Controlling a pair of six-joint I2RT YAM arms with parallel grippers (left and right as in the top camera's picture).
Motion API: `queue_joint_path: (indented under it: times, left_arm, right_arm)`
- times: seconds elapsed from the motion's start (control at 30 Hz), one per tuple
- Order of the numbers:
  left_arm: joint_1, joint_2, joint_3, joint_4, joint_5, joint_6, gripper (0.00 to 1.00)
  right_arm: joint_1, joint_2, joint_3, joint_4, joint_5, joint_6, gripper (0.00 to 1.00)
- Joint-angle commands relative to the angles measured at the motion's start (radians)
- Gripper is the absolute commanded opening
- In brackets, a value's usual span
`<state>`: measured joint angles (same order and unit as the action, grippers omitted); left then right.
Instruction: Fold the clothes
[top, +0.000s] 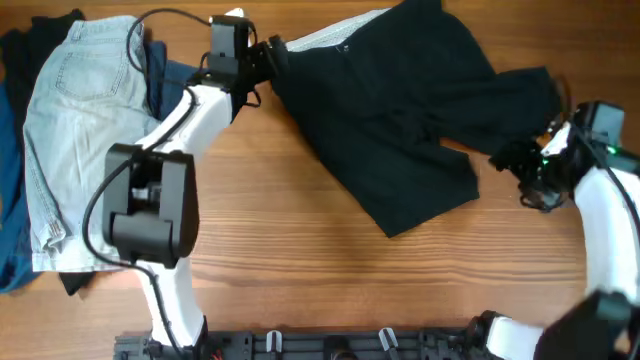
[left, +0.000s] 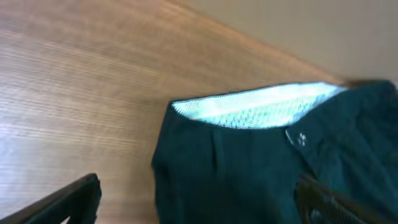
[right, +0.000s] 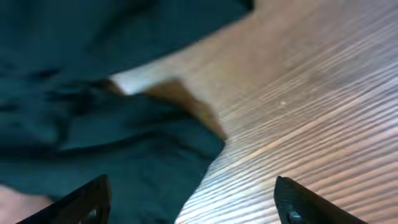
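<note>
Black shorts (top: 400, 110) lie spread across the back middle of the wooden table, waistband at the back with a pale lining (left: 261, 106) and a button. My left gripper (top: 268, 52) is open at the waistband's left corner, fingers still above the dark cloth (left: 199, 193). My right gripper (top: 520, 165) is open at the right leg hem (right: 143, 162), above the table with nothing between its fingers.
A pile of other clothes sits at the left: light denim shorts (top: 75, 110) on top of dark blue (top: 10, 150) and black garments. The wooden table (top: 330, 270) runs to the front, where the arm bases stand.
</note>
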<state>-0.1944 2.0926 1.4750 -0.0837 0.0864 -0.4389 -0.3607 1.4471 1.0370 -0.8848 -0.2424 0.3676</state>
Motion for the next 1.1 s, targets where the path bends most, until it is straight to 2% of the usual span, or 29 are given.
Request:
queue_joint_path:
  times: [0.0, 0.2, 0.27, 0.37, 0.4, 0.47, 0.6, 0.73, 0.8, 0.9, 1.07]
  left_arm:
    - [0.002, 0.093, 0.005, 0.043, 0.023, 0.010, 0.97]
    - [-0.014, 0.175, 0.005, 0.075, 0.089, 0.012, 0.90]
    - [-0.033, 0.188, 0.005, 0.079, 0.088, 0.012, 0.83]
    - [-0.063, 0.191, 0.005, 0.098, 0.088, 0.000, 0.29]
    - [-0.066, 0.190, 0.005, 0.097, 0.084, -0.020, 0.04]
    - [-0.058, 0.163, 0.005, 0.053, 0.042, -0.115, 0.04]
    - [-0.021, 0.030, 0.005, -0.108, -0.077, -0.120, 0.04]
    - [0.016, -0.146, 0.005, -0.400, -0.262, -0.137, 0.04]
    - [0.035, -0.190, 0.005, -0.577, -0.286, -0.206, 0.04]
    - [0.039, -0.192, 0.003, -0.764, -0.285, -0.310, 0.04]
    - [0.025, -0.193, 0.002, -0.785, -0.263, -0.315, 0.04]
  right_arm:
    - [0.004, -0.130, 0.017, -0.022, -0.021, -0.035, 0.84]
    - [0.004, -0.156, 0.017, -0.031, -0.021, -0.050, 0.84]
    - [0.004, -0.155, 0.017, -0.033, -0.020, -0.050, 0.84]
    - [0.004, -0.155, 0.017, -0.038, -0.021, -0.051, 0.83]
    - [0.004, -0.155, 0.017, -0.040, -0.021, -0.050, 0.83]
    - [0.004, -0.155, 0.017, -0.049, -0.021, -0.050, 0.82]
    - [0.005, -0.155, 0.008, -0.063, -0.060, -0.053, 0.81]
    - [0.064, -0.148, -0.015, -0.038, -0.066, -0.050, 0.80]
    - [0.131, -0.127, -0.015, -0.032, -0.066, -0.048, 0.80]
    - [0.251, -0.071, -0.015, -0.043, -0.066, 0.010, 0.80]
    - [0.411, 0.031, -0.052, -0.031, -0.066, 0.191, 0.80]
